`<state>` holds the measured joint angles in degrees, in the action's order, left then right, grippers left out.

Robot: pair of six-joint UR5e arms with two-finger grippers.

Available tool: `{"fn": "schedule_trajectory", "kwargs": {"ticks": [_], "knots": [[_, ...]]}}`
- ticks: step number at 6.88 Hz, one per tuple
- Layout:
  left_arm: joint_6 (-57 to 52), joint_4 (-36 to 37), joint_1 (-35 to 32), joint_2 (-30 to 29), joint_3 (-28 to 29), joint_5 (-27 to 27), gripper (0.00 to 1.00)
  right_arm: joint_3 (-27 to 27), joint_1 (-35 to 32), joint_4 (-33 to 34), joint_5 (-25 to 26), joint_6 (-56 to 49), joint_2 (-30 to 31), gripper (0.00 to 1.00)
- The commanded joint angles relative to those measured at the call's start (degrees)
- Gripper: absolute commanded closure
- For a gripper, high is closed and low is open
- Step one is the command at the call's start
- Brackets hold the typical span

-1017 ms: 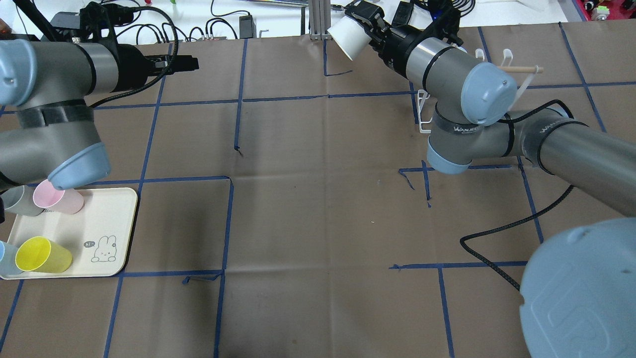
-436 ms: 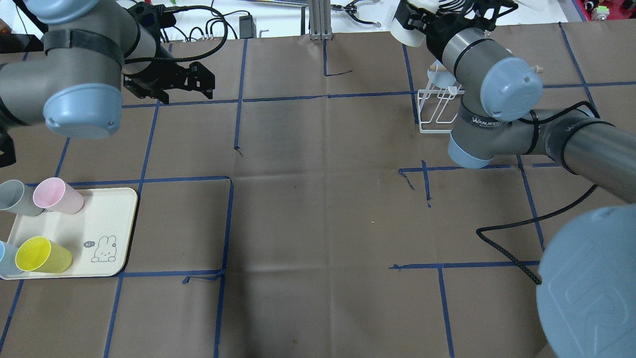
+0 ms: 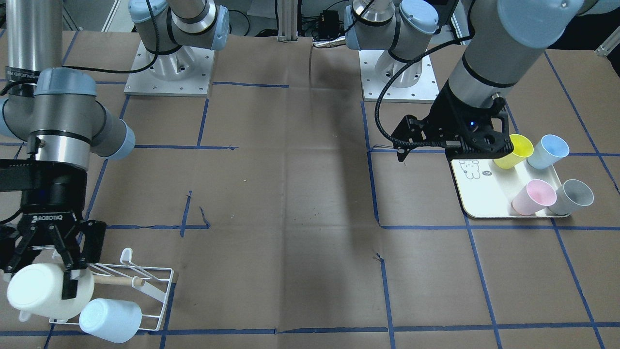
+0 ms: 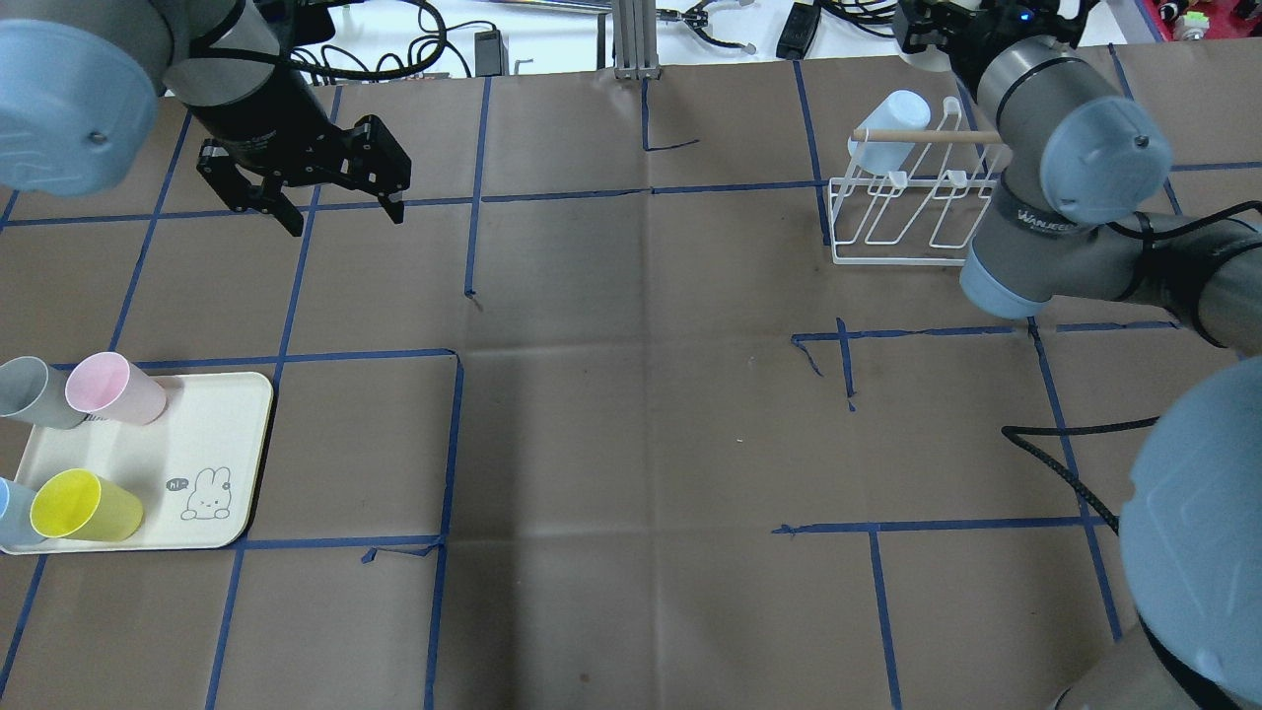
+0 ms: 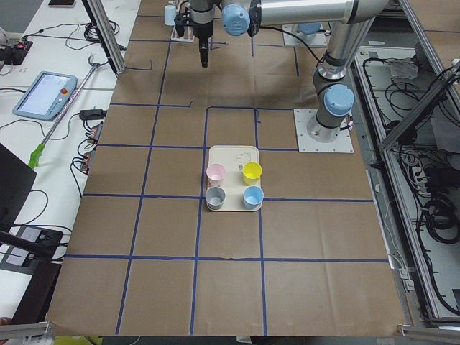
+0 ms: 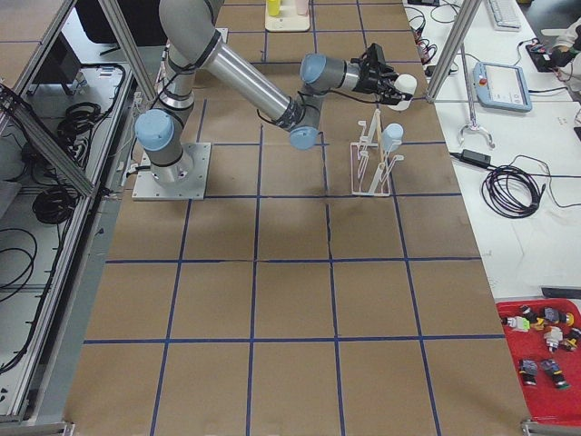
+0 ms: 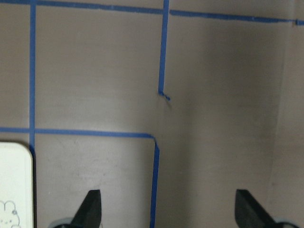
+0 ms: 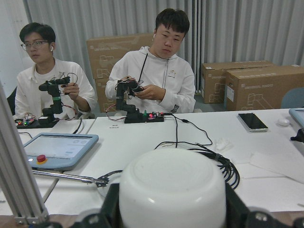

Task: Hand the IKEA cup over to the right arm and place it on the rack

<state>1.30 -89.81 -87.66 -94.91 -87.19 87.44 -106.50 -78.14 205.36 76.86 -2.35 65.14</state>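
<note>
1. The hand-over part looks finished. The white cup (image 3: 38,291) is in the right gripper (image 3: 48,276), with the fingers clamped on its wall.
2. The cup hangs at the far end of the rack (image 3: 162,286), right by the wooden dowel (image 3: 114,279). I can't tell whether it's touching a prong yet, so I'd call it not placed.
3. A pale blue cup (image 3: 110,314) already sits tilted on the rack just beside it, so the free space there looks tight.
4. The left gripper (image 4: 340,207) has its fingers wide apart and nothing in them. It hovers over bare table, well apart from the rack.
5. My guess at what's left is to settle the cup on a prong, let go and back out.
6. The tray (image 4: 232,394) holds four more cups: pink, grey, yellow and blue.
7. The table (image 4: 631,444) is covered in brown paper, a bit creased, with a blue tape grid.
8. Past the table, the right wrist view shows two people seated at a white desk with handheld controllers, plus cardboard boxes and grey curtains behind them.
</note>
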Motion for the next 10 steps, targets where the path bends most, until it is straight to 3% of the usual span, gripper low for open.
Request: {"fn": "schedule_trajectory", "kwargs": {"ticks": [1,7,10], "knots": [[1.2,-2.9,-1.2,1.2,-1.0,0.0,0.00,0.2,3.6,0.2,0.4,-6.1,-1.6,0.75],[-2.4,2.1,-2.6,2.9,-2.4,1.7,0.00,3.7,7.0,0.7,-0.7,-6.0,-9.5,0.75],[-3.9,2.8,-2.2,3.0,-2.5,3.1,0.00,3.4,7.0,0.7,-0.7,-6.0,-10.1,0.75]]}}
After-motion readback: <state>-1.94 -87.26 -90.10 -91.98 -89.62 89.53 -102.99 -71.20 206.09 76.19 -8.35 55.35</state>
